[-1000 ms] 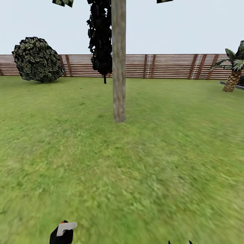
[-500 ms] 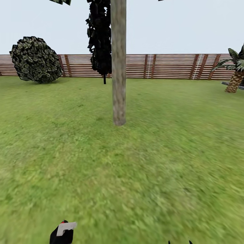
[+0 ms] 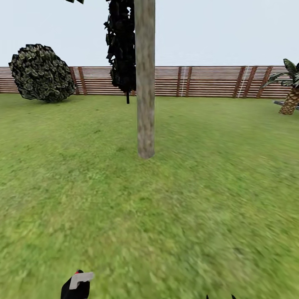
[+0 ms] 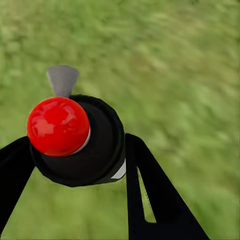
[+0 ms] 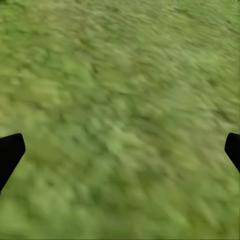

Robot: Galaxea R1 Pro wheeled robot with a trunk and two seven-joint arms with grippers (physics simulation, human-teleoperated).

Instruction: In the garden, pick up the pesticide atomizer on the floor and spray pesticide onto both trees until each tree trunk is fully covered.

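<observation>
Head view: a straight, mottled tan-grey tree trunk rises from open, blurred lawn, well short of the slatted brown fence. The pesticide atomizer sits at the bottom edge.

Left wrist view: the left gripper is clamped on the atomizer's round black cap.

Right wrist view: the right gripper is spread wide over grass.

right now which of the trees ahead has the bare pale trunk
The nearest tree, centre of the lawn: its tree trunk is a straight, mottled tan pole. The near-black cone tree behind it and the palm at right differ.
</observation>
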